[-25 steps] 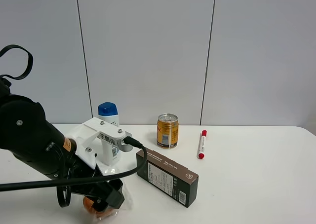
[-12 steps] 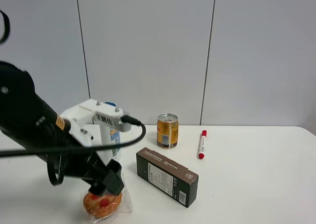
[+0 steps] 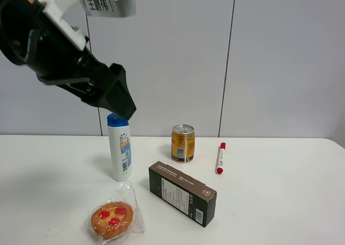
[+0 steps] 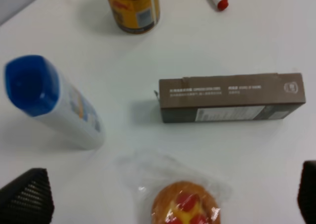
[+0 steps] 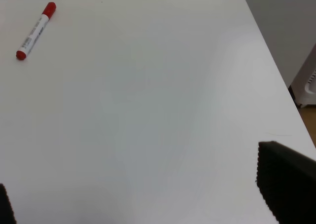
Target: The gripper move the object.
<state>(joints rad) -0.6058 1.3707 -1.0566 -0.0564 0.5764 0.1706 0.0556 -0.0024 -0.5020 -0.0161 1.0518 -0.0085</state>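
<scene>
**Left gripper high and empty, pastry on the table below**

The left gripper (image 3: pixel 122 106) hangs in the air well above the table (image 3: pixel 280 202), tilted downward. In the left wrist view its two black fingers (image 4: pixel 25 197) sit far apart at the edges of the picture, so the jaws are spread wide with nothing between them. A white labelled bracket (image 3: pixel 103 2) sits on top of the thick black arm.

The object (image 3: pixel 112 219), a round golden pastry with red bits in clear crinkly wrap, lies flat on the table near its front edge, touched by no gripper. A white bottle with a blue cap (image 3: pixel 119 148) stands upright just behind it, a little apart from the wrap. A dark brown box (image 3: pixel 183 193) lies on its long side just to the right of the pastry. Further back stand a gold can (image 3: pixel 183 143) and, to its right, a red-capped marker (image 3: pixel 220 157) lying flat.

The right gripper (image 5: pixel 143 184) shows only in its own wrist view, jaws wide apart over bare table, gripping nothing, with the marker well off from it.
</scene>
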